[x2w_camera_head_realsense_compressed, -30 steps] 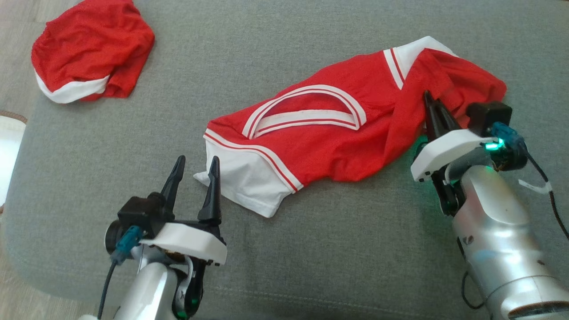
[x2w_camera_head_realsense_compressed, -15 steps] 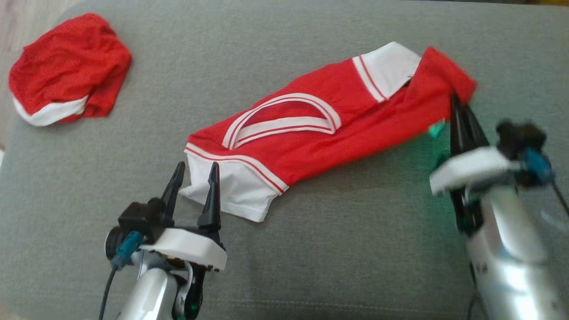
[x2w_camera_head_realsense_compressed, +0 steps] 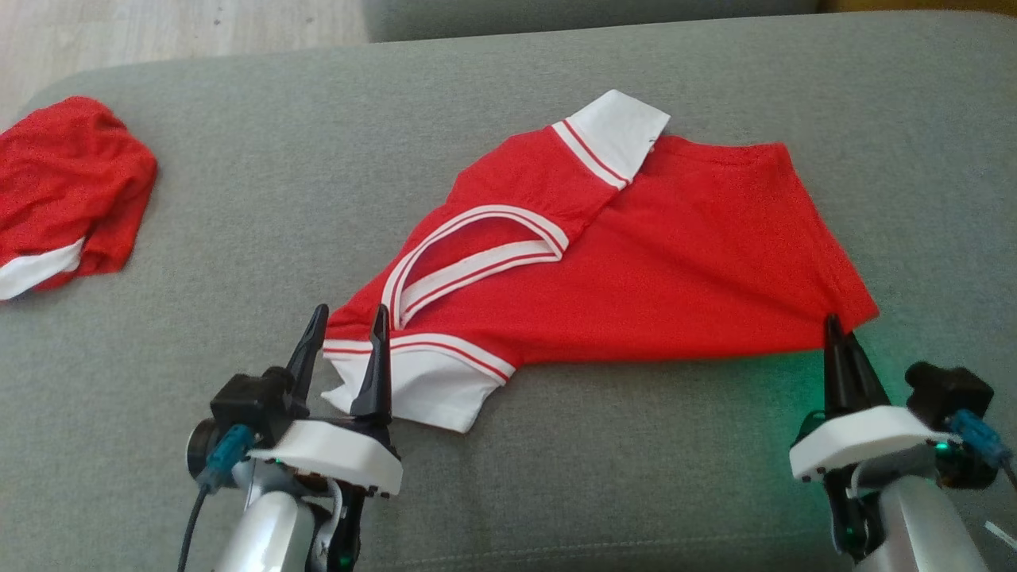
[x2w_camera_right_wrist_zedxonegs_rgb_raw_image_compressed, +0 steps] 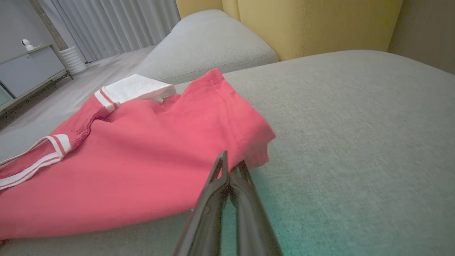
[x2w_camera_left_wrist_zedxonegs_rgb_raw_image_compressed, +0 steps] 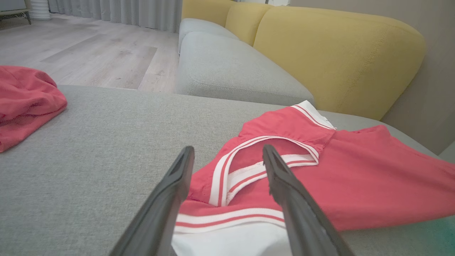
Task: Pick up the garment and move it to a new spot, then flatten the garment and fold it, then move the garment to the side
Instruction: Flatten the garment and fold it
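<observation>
Head view: the red garment lies spread over the grey sofa cushion, its body mostly smooth and its near white sleeve rumpled. The right tool is pinched tight on the hem corner. The left tool gapes wide, a finger either side of that sleeve, gripping nothing. To my eye the flattening is about half done; folding and moving it aside are yet to come. A crumpled red bundle sits well apart on the left.

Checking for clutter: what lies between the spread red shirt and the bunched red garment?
Bare grey cushion separates the shirt from the bunched garment, per the head view.
</observation>
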Motion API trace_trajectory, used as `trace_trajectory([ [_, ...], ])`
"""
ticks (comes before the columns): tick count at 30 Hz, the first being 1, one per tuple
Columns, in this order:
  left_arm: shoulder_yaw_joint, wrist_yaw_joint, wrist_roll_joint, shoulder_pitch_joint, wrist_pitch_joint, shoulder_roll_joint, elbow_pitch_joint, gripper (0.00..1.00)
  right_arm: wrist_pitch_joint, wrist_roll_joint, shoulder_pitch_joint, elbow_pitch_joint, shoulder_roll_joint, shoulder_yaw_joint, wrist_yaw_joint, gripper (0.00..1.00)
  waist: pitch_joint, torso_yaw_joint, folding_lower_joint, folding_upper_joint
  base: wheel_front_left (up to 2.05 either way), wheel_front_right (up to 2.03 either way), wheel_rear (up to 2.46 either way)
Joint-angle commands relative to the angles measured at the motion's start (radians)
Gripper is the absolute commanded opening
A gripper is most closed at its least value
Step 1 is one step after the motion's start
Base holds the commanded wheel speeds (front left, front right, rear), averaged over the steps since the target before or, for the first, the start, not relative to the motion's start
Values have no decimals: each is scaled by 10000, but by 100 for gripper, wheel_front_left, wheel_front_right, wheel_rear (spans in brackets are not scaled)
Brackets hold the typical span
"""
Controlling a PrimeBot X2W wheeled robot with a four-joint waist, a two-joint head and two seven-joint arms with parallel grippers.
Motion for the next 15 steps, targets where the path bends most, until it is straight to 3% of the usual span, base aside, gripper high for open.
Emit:
trace_trajectory([
  [1, 325, -35, 122, -133, -120, 26, -302, 100, 20, 47, -116, -302, 5, 192, 75, 0, -29, -108, 1, -1, 0, 0, 0],
  [5, 321, -40, 117, -186, -120, 26, -274, 100, 78, 78, -53, -94, 5, 111, 75, 26, 17, -210, 1, -1, 0, 0, 0],
  [6, 324, -38, 114, -201, -120, 26, -265, 100, 87, 89, -57, -20, 6, 97, 75, 45, 28, -225, 1, -1, 0, 0, 0],
  [8, 330, -41, 108, -224, -120, 26, -248, 100, 98, 82, -60, 148, 6, 99, 75, 100, 38, -241, 1, -1, 0, 0, 0],
  [15, 345, -45, 15, -261, -120, 26, -208, 100, 15, -67, 22, 303, 6, 213, 75, 100, -29, -190, 1, -1, 0, 0, 0],
])
